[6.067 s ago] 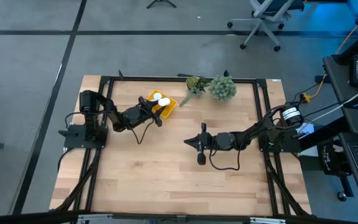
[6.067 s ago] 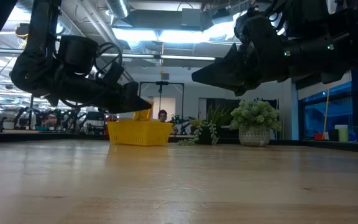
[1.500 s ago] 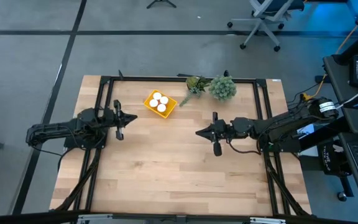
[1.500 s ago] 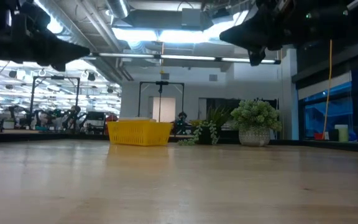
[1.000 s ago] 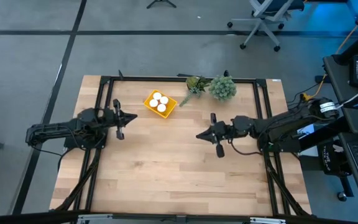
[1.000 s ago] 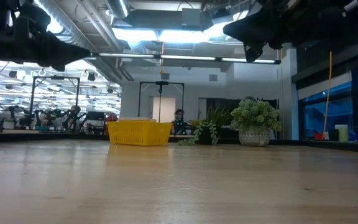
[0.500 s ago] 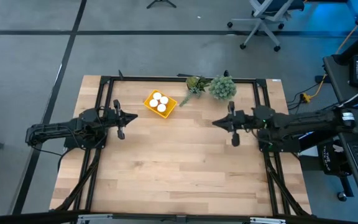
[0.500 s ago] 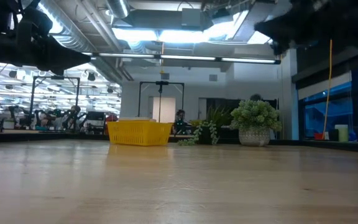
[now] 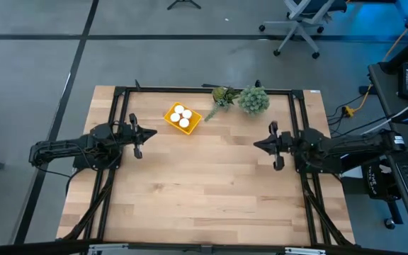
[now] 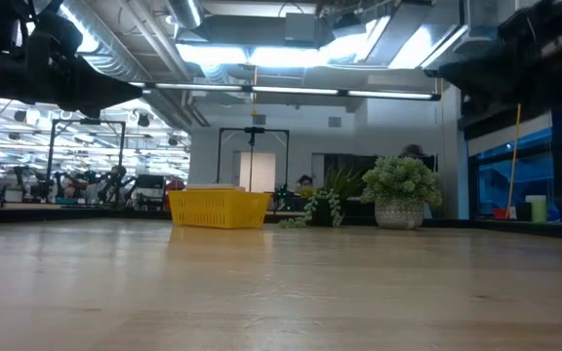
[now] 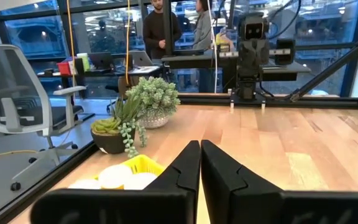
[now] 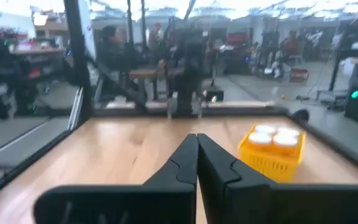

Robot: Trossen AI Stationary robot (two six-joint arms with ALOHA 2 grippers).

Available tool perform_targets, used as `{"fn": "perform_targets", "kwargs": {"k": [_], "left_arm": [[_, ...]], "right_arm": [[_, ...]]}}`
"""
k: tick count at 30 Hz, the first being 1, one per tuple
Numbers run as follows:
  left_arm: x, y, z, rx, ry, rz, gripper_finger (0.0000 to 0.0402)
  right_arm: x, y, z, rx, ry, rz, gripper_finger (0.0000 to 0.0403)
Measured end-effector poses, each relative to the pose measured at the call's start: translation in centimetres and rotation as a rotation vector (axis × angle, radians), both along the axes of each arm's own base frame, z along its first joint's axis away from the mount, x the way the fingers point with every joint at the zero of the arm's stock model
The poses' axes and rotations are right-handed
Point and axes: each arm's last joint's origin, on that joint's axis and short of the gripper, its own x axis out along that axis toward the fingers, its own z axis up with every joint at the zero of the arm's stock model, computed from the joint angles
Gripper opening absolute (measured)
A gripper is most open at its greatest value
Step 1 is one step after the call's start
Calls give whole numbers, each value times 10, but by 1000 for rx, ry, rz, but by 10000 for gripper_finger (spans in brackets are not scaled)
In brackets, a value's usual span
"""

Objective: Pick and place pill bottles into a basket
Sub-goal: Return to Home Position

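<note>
The yellow basket [image 9: 183, 117] stands on the table toward its far left; several white-capped pill bottles [image 9: 182, 116] stand inside it. The basket also shows in the low view [image 10: 219, 208], the left wrist view [image 11: 138, 168] and the right wrist view [image 12: 272, 152]. My left gripper [image 9: 152, 133] hangs shut above the table's left side, fingers pointing toward the right [image 11: 200, 149]. My right gripper [image 9: 256, 144] hangs shut above the right side, pointing left [image 12: 196, 140]. Neither holds anything.
Two potted green plants [image 9: 253, 100] [image 9: 222, 95] stand at the far edge, right of the basket. A black frame [image 9: 204, 90] runs round the tabletop. Bare wood [image 9: 204, 184] lies between the arms. People stand in the room beyond [image 11: 160, 28].
My right gripper has drawn back from the table's middle toward the right edge, staying shut and high above the wood. My left gripper has risen and drawn back from the basket toward the left edge; the bottle it held has gone down into the basket, which has kept still.
</note>
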Motion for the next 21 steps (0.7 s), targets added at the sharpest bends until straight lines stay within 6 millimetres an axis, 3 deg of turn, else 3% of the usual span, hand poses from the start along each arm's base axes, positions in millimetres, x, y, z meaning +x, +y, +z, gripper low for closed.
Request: {"fn": "perform_targets", "kwargs": {"k": [7, 11, 15, 21], "left_arm": [[0, 0, 0, 0, -1, 0, 7], [0, 0, 0, 0, 0, 0, 10], [0, 0, 0, 0, 0, 0, 10], [0, 0, 0, 0, 0, 0, 7]], "right_arm": [[0, 1, -23, 21, 207, 39, 10], [-2, 1, -30, 204, 292, 32, 11], [-2, 1, -33, 310, 325, 21, 11], [-2, 1, -30, 251, 296, 29, 12]]}}
